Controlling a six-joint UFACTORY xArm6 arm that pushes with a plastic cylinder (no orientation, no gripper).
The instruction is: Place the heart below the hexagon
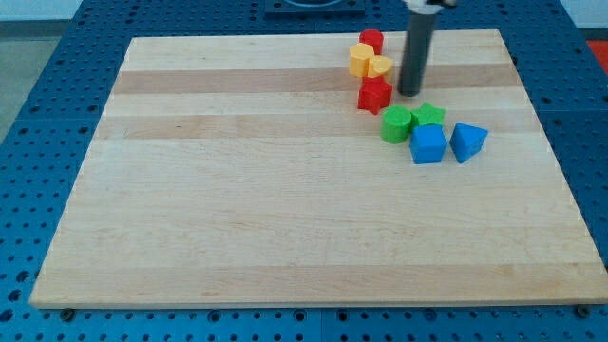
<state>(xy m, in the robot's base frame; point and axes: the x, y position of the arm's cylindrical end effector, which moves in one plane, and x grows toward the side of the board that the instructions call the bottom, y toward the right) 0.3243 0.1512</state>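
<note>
The yellow heart [380, 66] sits near the top edge of the wooden board [237, 190], right of centre; its long axis and which way it points are too small to make out. Touching it at nine o'clock is the yellow hexagon [360, 60], and the red cylinder [371, 41] stands at about eleven o'clock, against both. At six o'clock lies the red star [374, 94]. My tip [409, 92] comes down at four o'clock from the heart, just right of the star (a plain rod, no pincer to open or close). Further toward five o'clock cluster the green cylinder [396, 123], green star [428, 115], blue cube [427, 144] and blue triangular block [467, 142].
</note>
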